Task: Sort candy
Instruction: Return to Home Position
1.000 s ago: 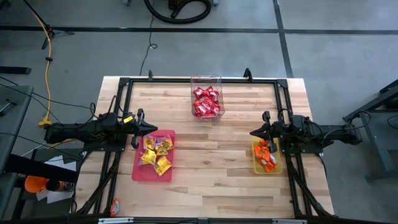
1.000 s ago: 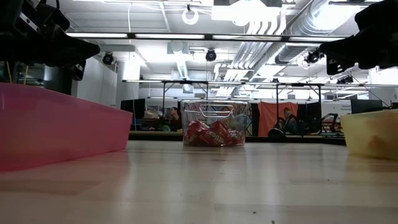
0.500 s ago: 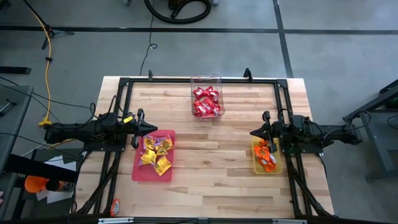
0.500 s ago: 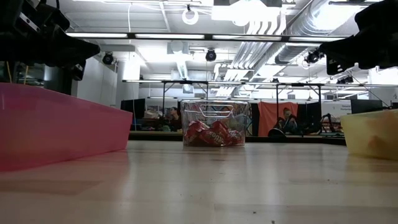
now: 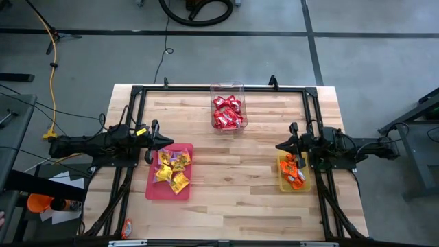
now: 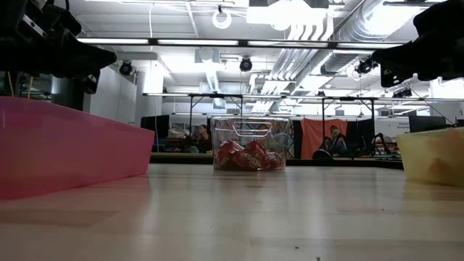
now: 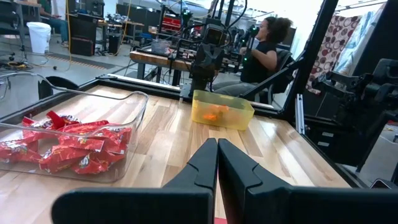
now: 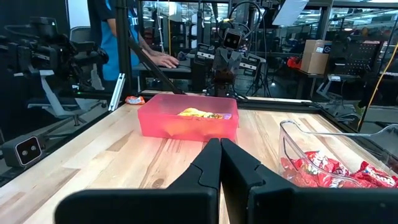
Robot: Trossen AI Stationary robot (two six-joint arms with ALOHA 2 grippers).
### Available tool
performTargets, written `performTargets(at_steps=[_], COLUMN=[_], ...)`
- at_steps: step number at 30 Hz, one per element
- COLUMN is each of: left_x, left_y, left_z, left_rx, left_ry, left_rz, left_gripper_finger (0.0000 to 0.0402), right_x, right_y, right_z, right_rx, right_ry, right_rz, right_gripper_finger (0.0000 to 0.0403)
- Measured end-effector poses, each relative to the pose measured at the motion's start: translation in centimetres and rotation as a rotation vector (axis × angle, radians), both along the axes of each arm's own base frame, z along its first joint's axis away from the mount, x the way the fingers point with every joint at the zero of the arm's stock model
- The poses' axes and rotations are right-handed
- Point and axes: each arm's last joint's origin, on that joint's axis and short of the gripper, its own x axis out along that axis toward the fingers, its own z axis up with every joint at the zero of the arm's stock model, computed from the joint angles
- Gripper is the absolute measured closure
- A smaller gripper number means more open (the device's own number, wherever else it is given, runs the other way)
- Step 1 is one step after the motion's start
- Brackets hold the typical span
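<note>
Yellow candy packets (image 5: 172, 170) lie in a pink tray (image 5: 156, 187) at the table's left. Orange candy packets (image 5: 293, 171) lie in a yellow tray (image 5: 303, 186) at the right. Red candy packets (image 5: 227, 112) fill a clear tub (image 5: 213, 92) at the far middle. One orange packet (image 5: 126, 228) lies inside the frame near the front left corner. My left gripper (image 5: 169, 142) hangs shut over the pink tray's far end, pointing level toward the right. My right gripper (image 5: 279, 146) hangs shut by the yellow tray's far end, pointing left. Neither holds anything.
A black metal frame (image 5: 219, 87) runs around the table top. Bare wood (image 5: 233, 178) lies between the two trays and in front of the tub. People sit and stand beyond the table in the wrist views.
</note>
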Motion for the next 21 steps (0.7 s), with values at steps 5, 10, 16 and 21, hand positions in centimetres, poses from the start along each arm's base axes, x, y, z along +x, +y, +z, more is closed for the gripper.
performTargets(at_steps=[5, 10, 16, 21], left_x=[0.00, 0.00, 0.00, 0.00], left_y=[0.00, 0.00, 0.00, 0.00], left_z=[0.00, 0.00, 0.00, 0.00], left_rx=[0.000, 0.000, 0.000, 0.000], left_ry=[0.000, 0.000, 0.000, 0.000], left_rz=[0.000, 0.000, 0.000, 0.000], left_gripper_finger=[0.0401, 0.0401, 0.0401, 0.0401], right_x=[0.00, 0.00, 0.00, 0.00], right_y=[0.00, 0.00, 0.01, 0.02], right_z=[0.00, 0.00, 0.00, 0.00], right_rx=[0.000, 0.000, 0.000, 0.000], right_ry=[0.000, 0.000, 0.000, 0.000], right_rz=[0.001, 0.001, 0.001, 0.008], right_gripper_finger=[0.0402, 0.0402, 0.0402, 0.0402])
